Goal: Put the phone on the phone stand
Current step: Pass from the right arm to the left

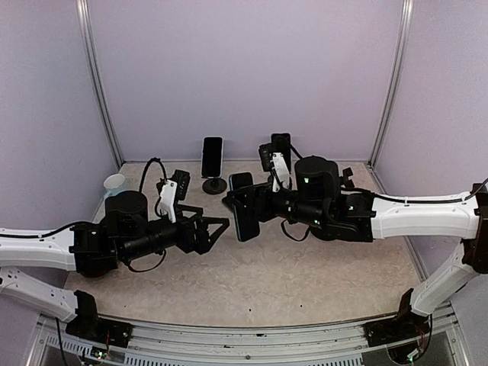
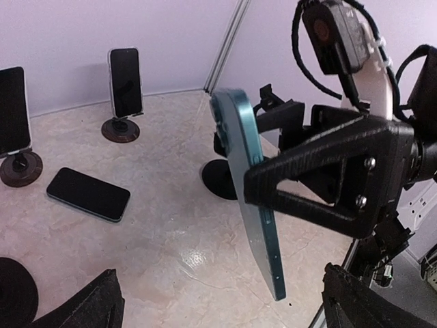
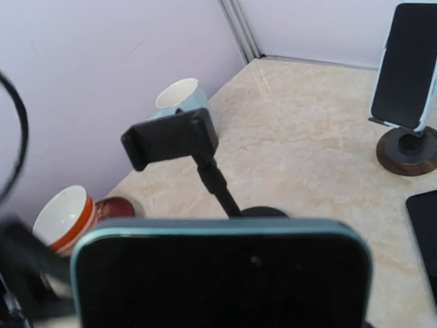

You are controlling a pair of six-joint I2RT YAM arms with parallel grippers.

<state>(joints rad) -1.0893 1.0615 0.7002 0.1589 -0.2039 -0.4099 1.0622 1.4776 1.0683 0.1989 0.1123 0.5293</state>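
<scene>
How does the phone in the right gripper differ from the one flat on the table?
The held phone stands on edge, off the table; the flat phone lies on it. The held phone is clamped in the right gripper; the flat phone is untouched. Both have dark faces.

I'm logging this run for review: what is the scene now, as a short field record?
held phone: teal-edged smartphone, roughly upright
right gripper: shut on the smartphone
left gripper: open, empty
target: black clamp-top phone stand, empty
task status: phone not yet on stand
</scene>
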